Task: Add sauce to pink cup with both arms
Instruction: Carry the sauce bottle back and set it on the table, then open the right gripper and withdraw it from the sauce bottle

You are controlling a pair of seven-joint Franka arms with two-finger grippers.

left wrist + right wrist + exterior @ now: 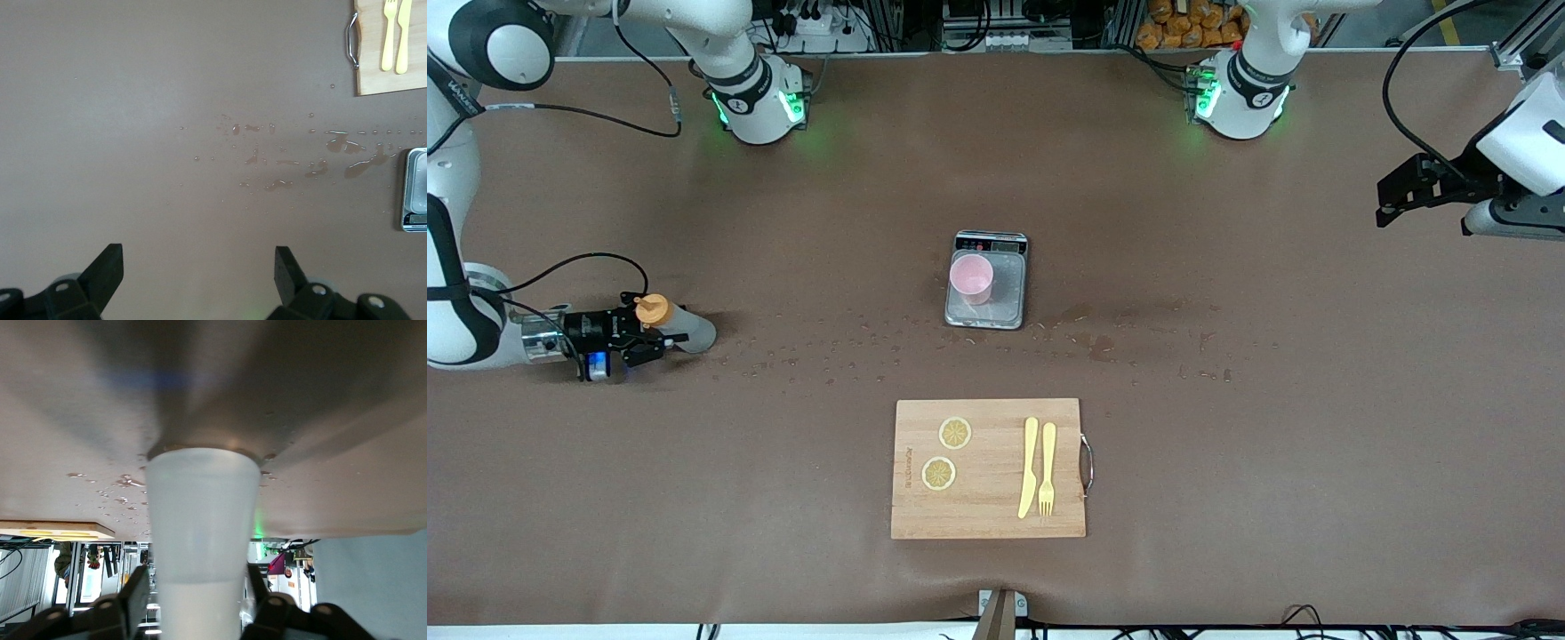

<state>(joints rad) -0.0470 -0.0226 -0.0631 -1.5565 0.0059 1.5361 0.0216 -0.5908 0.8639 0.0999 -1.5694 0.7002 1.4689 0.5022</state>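
Observation:
The sauce bottle (690, 331), translucent whitish with an orange cap, stands on the table at the right arm's end. My right gripper (656, 332) reaches in low from the side and is opening around its upper body. In the right wrist view the fingers (135, 595) are parting from both sides of the bottle (202, 513), whose base rests on the table. The pink cup (970, 277) stands on the grey scale (1007, 302) at mid-table. My left gripper (1385, 210) waits open and empty above the left arm's end of the table; it also shows in the left wrist view (198, 268).
A wooden cutting board (989, 498) lies nearer the front camera than the scale, with two lemon slices (955, 433), a yellow knife (1029, 467) and a fork (1047, 468). Liquid drops (1103, 342) speckle the brown mat between bottle and scale. The scale's edge (415, 193) shows in the left wrist view.

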